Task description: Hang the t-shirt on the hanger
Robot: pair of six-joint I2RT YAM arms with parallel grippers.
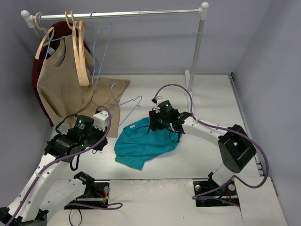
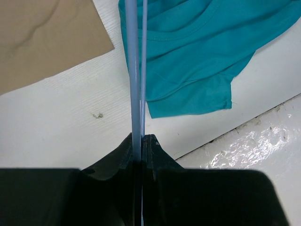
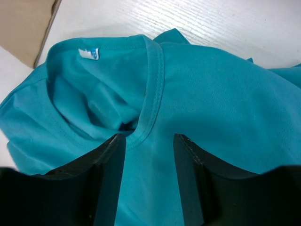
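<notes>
Left gripper (image 2: 141, 143): fingers clamped on hanger (image 2: 135, 70) (hook cut off at frame edge). Right gripper (image 3: 149, 150): fingers apart, straddling t-shirt (image 3: 221, 103) collar; contact unclear.

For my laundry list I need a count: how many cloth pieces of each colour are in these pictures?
Teal: 1, the t-shirt
Tan: 1, the sleeveless top
Dark red: 1, a garment behind the sleeveless top
Total: 3
</notes>
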